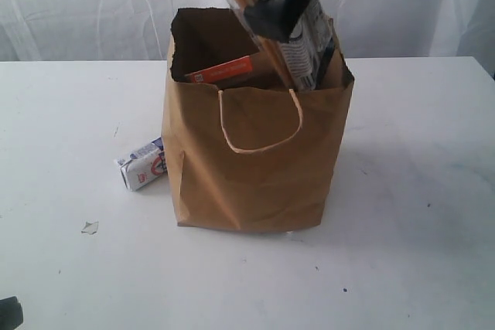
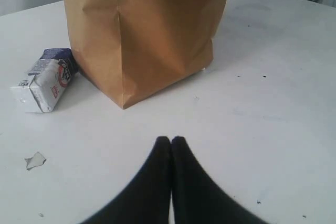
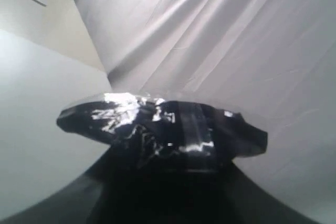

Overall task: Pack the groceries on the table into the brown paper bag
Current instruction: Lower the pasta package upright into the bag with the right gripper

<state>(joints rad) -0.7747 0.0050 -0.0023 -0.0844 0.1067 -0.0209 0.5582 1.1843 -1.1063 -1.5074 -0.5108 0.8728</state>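
The brown paper bag (image 1: 255,152) stands upright mid-table, also seen in the left wrist view (image 2: 142,30). My right gripper (image 1: 282,17) hovers over the bag's mouth, shut on the long clear packet (image 1: 305,48) of tan sticks, whose lower end dips into the bag; its crinkled end fills the right wrist view (image 3: 163,129). A brown pouch with an orange strip (image 1: 224,72) shows inside the bag. The small white-blue carton (image 1: 143,164) lies on the table against the bag's left side (image 2: 44,80). My left gripper (image 2: 171,141) is shut and empty, over the table in front of the bag.
A small paper scrap (image 1: 90,227) lies on the white table (image 1: 410,253) front left, also seen in the left wrist view (image 2: 34,160). A white curtain hangs behind the table. A dark part of the left arm shows at the bottom left corner (image 1: 9,313).
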